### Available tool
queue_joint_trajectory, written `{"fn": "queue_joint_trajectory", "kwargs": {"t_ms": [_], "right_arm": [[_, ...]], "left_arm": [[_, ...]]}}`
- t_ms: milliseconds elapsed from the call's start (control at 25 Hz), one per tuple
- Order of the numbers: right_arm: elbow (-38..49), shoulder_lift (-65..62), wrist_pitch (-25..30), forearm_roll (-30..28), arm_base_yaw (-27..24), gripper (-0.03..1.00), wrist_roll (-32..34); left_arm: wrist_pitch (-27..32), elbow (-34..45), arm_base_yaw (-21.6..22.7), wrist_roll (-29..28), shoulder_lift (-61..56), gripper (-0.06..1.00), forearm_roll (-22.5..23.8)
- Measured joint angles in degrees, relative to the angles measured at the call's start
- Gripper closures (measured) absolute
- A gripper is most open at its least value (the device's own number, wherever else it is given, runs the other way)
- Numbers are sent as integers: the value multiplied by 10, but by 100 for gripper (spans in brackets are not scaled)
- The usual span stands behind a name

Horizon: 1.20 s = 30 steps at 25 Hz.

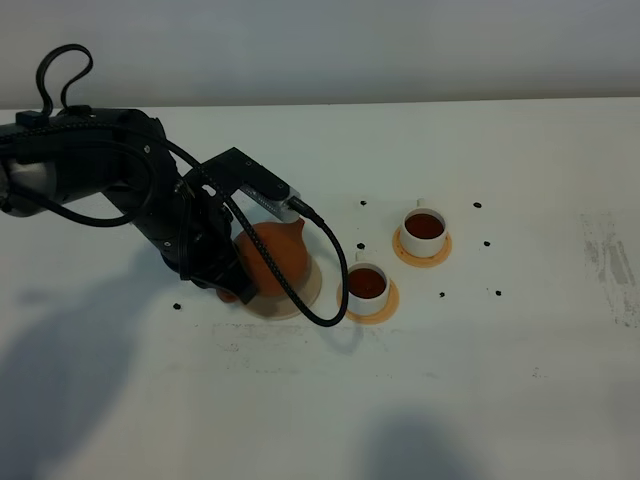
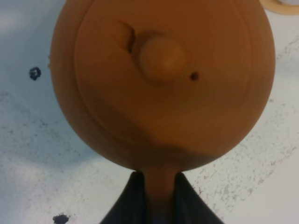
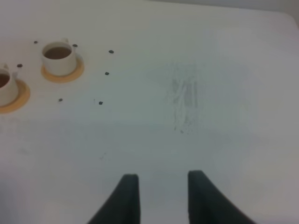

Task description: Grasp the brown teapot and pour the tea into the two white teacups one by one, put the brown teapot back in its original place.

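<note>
My left tool (image 2: 156, 198) is clamped on the loop handle of the brown teapot (image 1: 272, 255), which sits left of centre in the high view on its pale beige disc (image 1: 300, 298). Just right of it, two white teacups (image 1: 367, 288) (image 1: 423, 231) holding dark tea stand on orange coasters (image 1: 388, 300). My right tool (image 3: 159, 196) hangs over bare, scuffed white table (image 3: 187, 98), fingers spread open and gripping nothing.

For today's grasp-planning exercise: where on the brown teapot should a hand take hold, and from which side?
Grip the brown teapot by its handle, approaching from the side opposite the spout. The body is round and wide, while the handle is a narrow strip that fits between the fingers, as the left hand shows now.
</note>
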Motion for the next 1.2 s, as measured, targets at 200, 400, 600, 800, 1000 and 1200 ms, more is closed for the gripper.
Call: {"fn": "queue_joint_trajectory", "kwargs": {"t_ms": [200,400,600,800,1000,1200], "right_arm": [[0,0,0,0,0,71,0],[0,0,0,0,0,71,0],[0,0,0,0,0,71,0],[0,0,0,0,0,71,0],[0,0,0,0,0,71,0],[0,0,0,0,0,71,0]], "left_arm": [[-1,0,0,0,24,85,1],[-2,0,0,0,29,85,1],[-11,0,0,0,30,85,1],[-23,0,0,0,30,78,1],[-32,0,1,0,25,56,1],[-33,0,1,0,3,48,1]]}}
